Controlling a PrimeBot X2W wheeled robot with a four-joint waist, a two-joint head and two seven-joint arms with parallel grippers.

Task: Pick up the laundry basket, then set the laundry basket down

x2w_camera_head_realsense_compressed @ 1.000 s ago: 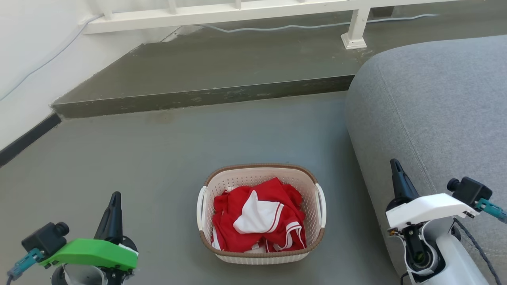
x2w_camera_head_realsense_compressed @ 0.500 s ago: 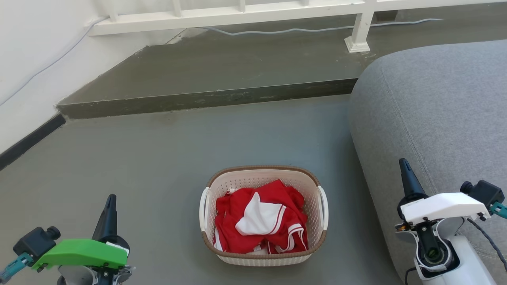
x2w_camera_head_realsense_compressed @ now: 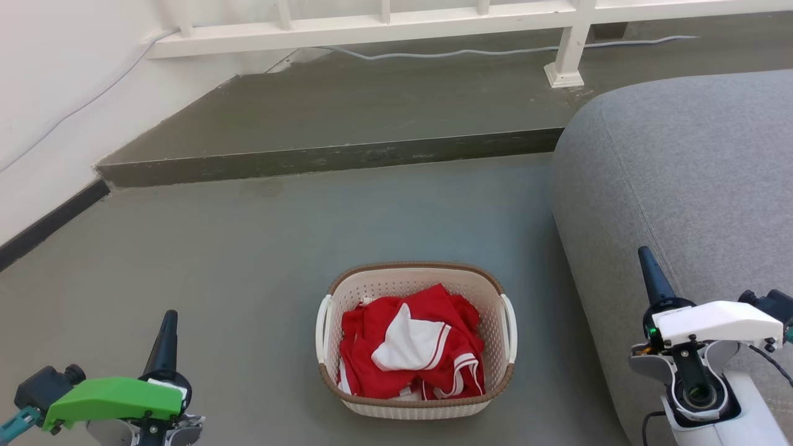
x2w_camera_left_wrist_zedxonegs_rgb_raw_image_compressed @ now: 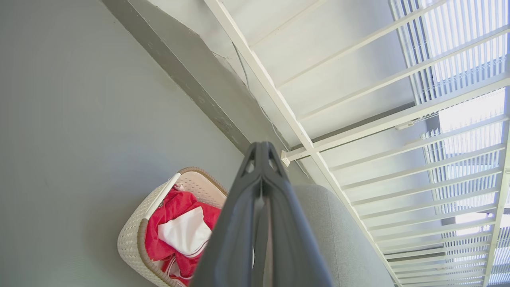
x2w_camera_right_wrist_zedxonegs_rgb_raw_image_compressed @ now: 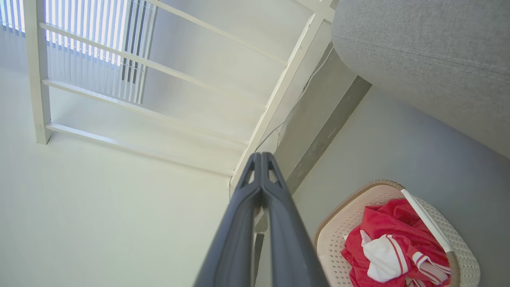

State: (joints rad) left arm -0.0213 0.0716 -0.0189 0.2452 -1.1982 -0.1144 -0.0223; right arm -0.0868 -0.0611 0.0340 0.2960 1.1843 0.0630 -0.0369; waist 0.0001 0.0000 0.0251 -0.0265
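Grey floor (x2w_camera_head_realsense_compressed: 248,260) holds the laundry basket (x2w_camera_head_realsense_compressed: 412,282) upright at the lower middle of the head view, red and white clothes (x2w_camera_head_realsense_compressed: 409,341) inside. My left gripper (x2w_camera_head_realsense_compressed: 168,319) (lower left) and right gripper (x2w_camera_head_realsense_compressed: 644,255) (lower right) hang well apart from it, each with fingers pressed together. That fits a basket awaiting a lift or one already set back down. Any hold belongs on both white side handles (x2w_camera_head_realsense_compressed: 321,328), kept level, clear of the sofa (x2w_camera_head_realsense_compressed: 681,173) at right.
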